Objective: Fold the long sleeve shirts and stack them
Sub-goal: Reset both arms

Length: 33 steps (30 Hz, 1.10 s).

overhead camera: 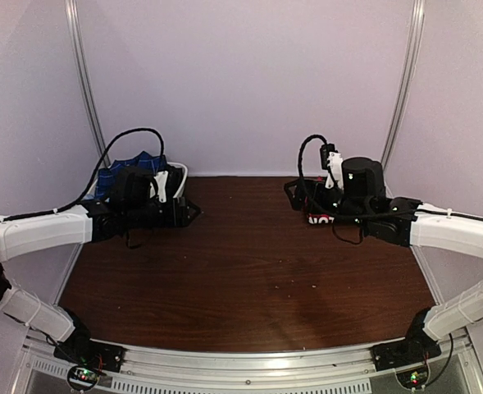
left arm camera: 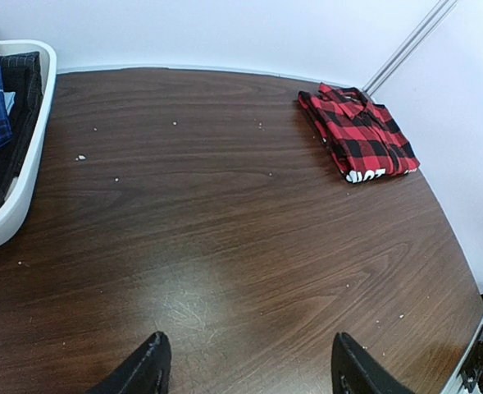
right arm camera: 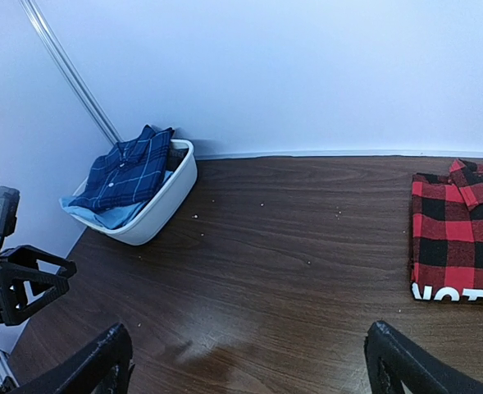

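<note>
Both arms hang empty above the table (left arm camera: 225,230): the left gripper (left arm camera: 249,365) stands with its jaws apart and the right gripper (right arm camera: 253,361) is spread wide, neither holding anything. Bare wood lies between them. At the far right the red checked shirt (left arm camera: 357,135) lies folded flat. At the far left the navy shirt (right arm camera: 126,168) drapes over the rim of a white basket (right arm camera: 171,193), atop a pale blue garment (right arm camera: 102,215). A pinch there may well lift both layers or drag the basket, whose wall blocks a low approach.
</note>
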Available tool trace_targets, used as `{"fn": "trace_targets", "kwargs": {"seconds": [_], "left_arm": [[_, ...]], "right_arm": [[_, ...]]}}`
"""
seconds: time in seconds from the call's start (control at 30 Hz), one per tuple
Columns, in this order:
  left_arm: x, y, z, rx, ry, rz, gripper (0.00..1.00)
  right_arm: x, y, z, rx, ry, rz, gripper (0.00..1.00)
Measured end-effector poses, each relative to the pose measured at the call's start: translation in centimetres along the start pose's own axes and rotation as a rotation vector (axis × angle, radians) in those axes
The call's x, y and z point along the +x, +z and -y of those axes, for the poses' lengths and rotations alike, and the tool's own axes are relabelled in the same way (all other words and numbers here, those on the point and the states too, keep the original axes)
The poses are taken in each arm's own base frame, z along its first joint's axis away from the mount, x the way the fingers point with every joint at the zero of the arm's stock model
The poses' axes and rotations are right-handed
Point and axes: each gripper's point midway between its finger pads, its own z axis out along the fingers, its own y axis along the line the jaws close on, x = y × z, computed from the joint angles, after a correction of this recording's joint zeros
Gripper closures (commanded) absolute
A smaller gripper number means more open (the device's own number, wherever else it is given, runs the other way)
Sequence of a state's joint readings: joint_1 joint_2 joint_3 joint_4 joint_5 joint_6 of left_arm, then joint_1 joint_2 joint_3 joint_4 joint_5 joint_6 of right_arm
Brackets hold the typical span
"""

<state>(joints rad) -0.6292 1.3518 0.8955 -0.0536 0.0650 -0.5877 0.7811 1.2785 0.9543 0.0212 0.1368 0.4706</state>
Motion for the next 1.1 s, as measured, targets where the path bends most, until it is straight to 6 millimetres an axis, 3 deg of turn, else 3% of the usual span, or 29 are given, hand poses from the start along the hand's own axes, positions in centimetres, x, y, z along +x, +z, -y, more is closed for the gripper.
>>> {"fn": "trace_targets", "kwargs": {"seconds": [1.1], "left_arm": [[-0.01, 0.01, -0.04, -0.002, 0.014, 0.001, 0.32]], "right_arm": [[0.0, 0.02, 0.49, 0.024, -0.004, 0.008, 0.0]]}}
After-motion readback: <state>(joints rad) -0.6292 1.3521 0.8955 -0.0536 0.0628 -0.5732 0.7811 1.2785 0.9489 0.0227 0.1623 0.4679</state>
